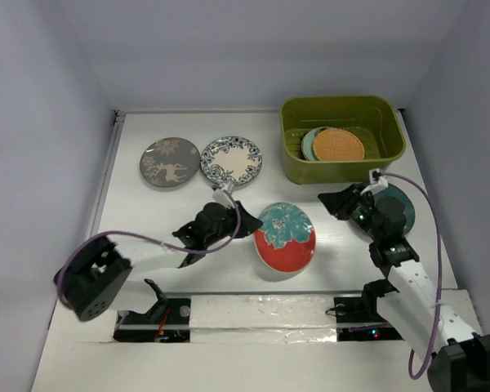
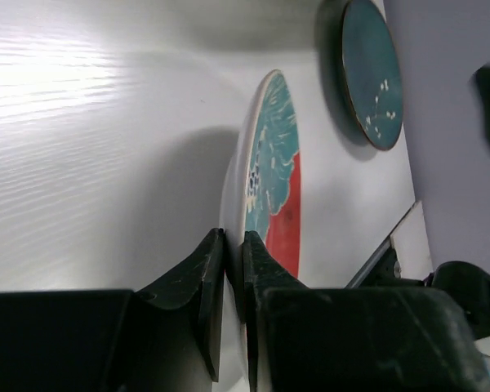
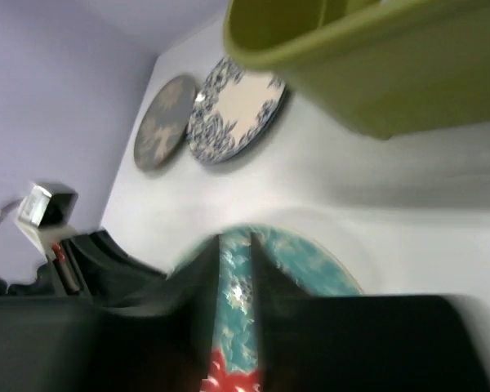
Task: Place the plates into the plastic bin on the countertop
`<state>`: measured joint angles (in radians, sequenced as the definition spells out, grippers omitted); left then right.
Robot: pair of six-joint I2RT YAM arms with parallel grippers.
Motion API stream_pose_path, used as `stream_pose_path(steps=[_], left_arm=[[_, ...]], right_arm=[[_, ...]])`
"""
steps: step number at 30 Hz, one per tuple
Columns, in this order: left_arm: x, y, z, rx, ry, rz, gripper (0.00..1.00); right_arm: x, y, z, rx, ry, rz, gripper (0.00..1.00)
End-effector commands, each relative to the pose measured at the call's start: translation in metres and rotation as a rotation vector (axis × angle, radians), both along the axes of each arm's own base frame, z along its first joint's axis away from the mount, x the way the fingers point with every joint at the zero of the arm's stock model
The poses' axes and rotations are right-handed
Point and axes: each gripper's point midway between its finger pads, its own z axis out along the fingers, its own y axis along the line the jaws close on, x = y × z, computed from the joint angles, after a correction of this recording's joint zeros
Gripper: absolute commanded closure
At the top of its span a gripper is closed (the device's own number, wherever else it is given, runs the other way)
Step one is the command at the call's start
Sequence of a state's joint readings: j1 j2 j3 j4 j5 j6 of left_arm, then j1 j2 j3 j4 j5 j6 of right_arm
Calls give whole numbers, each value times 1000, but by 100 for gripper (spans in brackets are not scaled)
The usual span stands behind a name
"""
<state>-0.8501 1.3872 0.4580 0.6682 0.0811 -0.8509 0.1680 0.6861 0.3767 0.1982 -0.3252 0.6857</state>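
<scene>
Left end effector (image 2: 233, 237) clamps the rim of one red-and-teal floral plate (image 2: 273, 163), tilted above the table (image 1: 147, 220). Right end effector (image 3: 236, 249): blurred, cannot tell whether closed; one dark teal plate (image 1: 402, 208) lies beside it. Farther: one grey deer plate (image 1: 170, 162), one white-and-blue floral plate (image 1: 231, 160). Plastic bin (image 1: 343, 171): one orange plate (image 1: 339, 144) over one mint green plate (image 1: 309, 145).

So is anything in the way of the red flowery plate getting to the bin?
Partly: the right gripper sits just right of the straight way from the red plate, pinched by the left gripper, to the bin.
</scene>
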Motion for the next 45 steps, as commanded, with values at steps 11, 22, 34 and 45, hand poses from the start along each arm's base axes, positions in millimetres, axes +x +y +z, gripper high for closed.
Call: stream_pose_path(steps=[11,22,34,45], left_arm=[[2,64,131,-317,-207,111,100],[-8,66,182,-473,-278,32,100],[-21,62,216,-513,-368,-52,100],[-10,107,173,-244,-371,168,48]], right_arm=[[-21,42,-64,-14,94,166,13],[-46,77,-49,46,16,399,11],[-52,91,-15,141,-40,495,100],[8,33,148,99,-290,81,100]])
